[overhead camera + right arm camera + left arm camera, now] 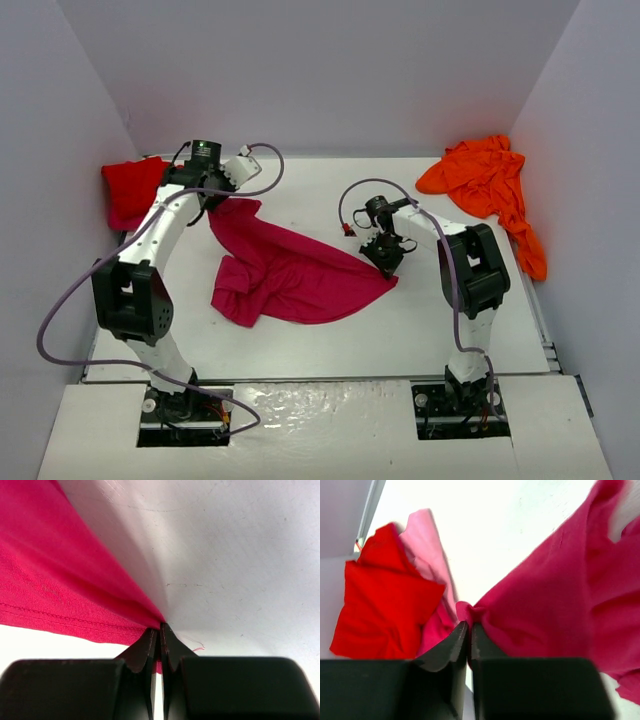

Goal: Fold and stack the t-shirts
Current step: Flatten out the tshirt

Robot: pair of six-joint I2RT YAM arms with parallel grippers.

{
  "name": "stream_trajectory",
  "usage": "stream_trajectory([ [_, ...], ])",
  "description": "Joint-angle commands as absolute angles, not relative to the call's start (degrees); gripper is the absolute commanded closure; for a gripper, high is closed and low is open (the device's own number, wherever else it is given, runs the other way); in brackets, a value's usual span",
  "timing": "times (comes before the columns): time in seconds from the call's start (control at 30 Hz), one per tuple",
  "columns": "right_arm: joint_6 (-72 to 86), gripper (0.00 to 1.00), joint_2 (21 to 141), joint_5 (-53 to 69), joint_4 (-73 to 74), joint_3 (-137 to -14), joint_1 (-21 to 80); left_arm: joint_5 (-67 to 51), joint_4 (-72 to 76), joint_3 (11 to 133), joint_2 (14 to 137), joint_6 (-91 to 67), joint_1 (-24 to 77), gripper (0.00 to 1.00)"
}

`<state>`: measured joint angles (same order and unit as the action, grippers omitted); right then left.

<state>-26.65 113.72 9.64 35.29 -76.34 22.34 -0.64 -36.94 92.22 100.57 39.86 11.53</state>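
Note:
The magenta-pink t-shirt lies rumpled across the middle of the white table, stretched between both grippers. My left gripper is shut on its far left corner; the left wrist view shows the jaws pinching a bunch of the cloth. My right gripper is shut on its right hemmed corner, low over the table. The bright red t-shirt lies folded at the far left, and also shows in the left wrist view. The orange t-shirt lies crumpled at the far right.
White walls close in the table at the back and both sides. A paler pink cloth peeks out beside the red t-shirt. Cables loop off both arms.

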Motion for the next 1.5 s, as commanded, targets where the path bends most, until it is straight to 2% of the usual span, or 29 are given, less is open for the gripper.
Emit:
stream_trajectory([
  [0.0, -28.48, 1.0, 121.08, 7.95, 25.31, -72.9, 23.54, -1.69, -38.55, 89.79, 100.54, 38.53, 13.27, 0.81],
  [0.03, -28.48, 1.0, 121.16, 7.91, 25.26, -72.81, 23.69, -1.76, -38.05, 89.49, 100.93, 38.39, 13.27, 0.72],
  [0.07, -28.44, 1.0, 121.2, 7.91, 25.23, -72.69, 23.77, -2.0, -37.27, 89.22, 101.44, 37.95, 13.27, 0.68],
  [0.27, -28.64, 1.0, 121.71, 7.82, 25.22, -72.08, 23.74, -3.32, -34.73, 90.06, 105.74, 35.53, 13.27, 0.49],
  [0.5, -28.65, 1.0, 122.08, 7.91, 25.22, -72.5, 23.77, -4.25, -32.98, 90.37, 108.28, 35.61, 13.27, 0.49],
  [0.67, -28.43, 1.0, 122.12, 8.13, 25.23, -72.64, 23.82, -7.29, -35.55, 95.92, 112.62, 37.44, 13.23, 0.49],
  [0.9, -28.63, 1.0, 121.25, 8.61, 25.24, -71.7, 23.73, -18.23, -52.1, 119.28, 127.05, 42.61, 13.29, 0.42],
  [1.1, -28.4, 1.0, 121.54, 8.27, 25.4, -71.97, 23.64, -22.13, -72.79, 144.75, 143.1, 48.73, 14.03, 0.42],
  [1.17, -28.48, 1.0, 121.39, 8.17, 25.31, -71.71, 23.64, -23.25, -76.74, 149.92, 145.72, 50.69, 14.43, 0.43],
  [1.33, -28.56, 1.0, 121.55, 8.09, 25.23, -71.63, 23.12, -25.55, -77.59, 143.75, 143.37, 54.22, 14.42, 0.43],
  [1.47, -28.65, 1.0, 121.8, 8.26, 25.31, -72.15, 22.94, -28.12, -82.15, 146.51, 144.5, 56.07, 13.72, 0.43],
])
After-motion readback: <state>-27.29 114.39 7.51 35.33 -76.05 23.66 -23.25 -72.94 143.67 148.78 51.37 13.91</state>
